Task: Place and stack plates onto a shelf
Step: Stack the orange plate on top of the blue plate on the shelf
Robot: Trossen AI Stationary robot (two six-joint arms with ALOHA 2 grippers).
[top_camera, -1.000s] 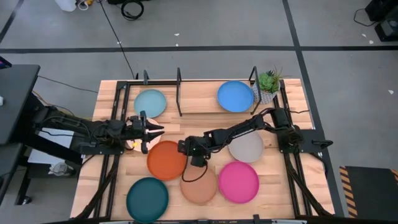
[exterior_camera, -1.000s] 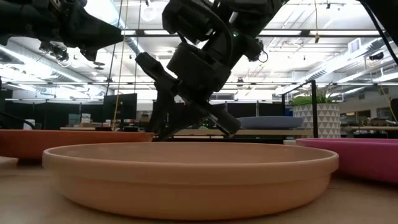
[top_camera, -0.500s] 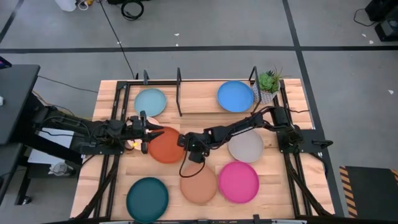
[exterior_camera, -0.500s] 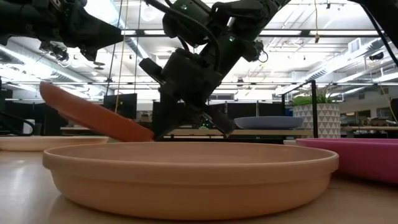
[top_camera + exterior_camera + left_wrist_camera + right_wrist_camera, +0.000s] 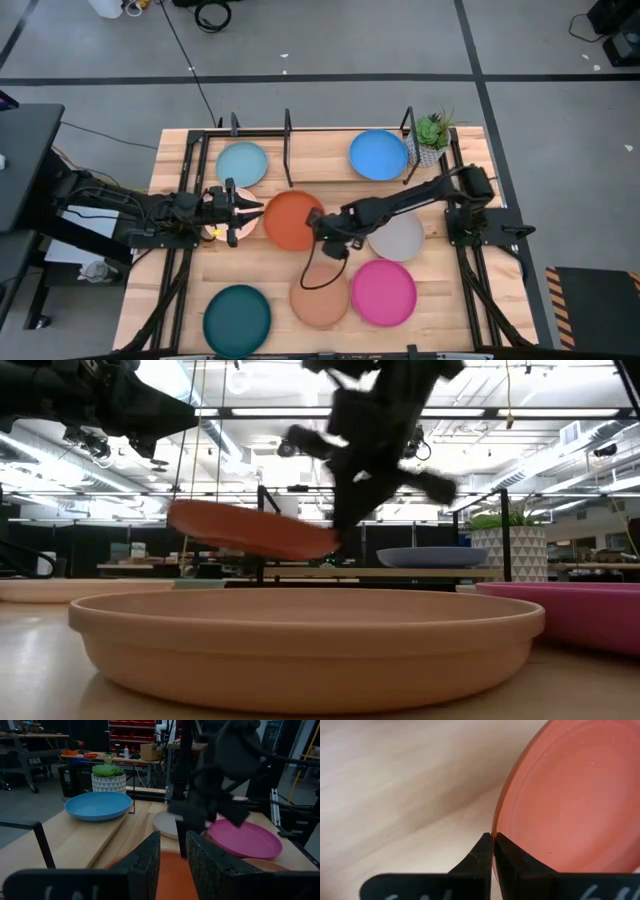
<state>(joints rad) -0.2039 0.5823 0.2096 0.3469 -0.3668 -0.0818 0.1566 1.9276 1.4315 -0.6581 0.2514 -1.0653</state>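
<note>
My right gripper is shut on the orange plate, which hangs in the air over the table's middle and shows raised in the low view. My left gripper is open and waits just left of that plate's left rim; orange shows between its fingers in its wrist view. The black rod shelf stands along the far edge. A light blue plate lies flat on the table left of it and a blue plate on its right half. My right gripper pinches the orange plate's rim between its two fingers, on the plate's right near side. It comes from the table's right, slanting down. The plate is lifted clear and tilts a little, its far-from-grip side higher.
Grey, pink, peach and teal plates lie flat on the near half of the table. A potted plant stands by the shelf's right end. Upright shelf posts rise at both ends.
My right gripper has moved up and toward the far and right edges, holding the orange plate. The plate first lay flat on the table, then tipped up with its left side high, and is now lifted clear and nearly level, closer to the shelf.
</note>
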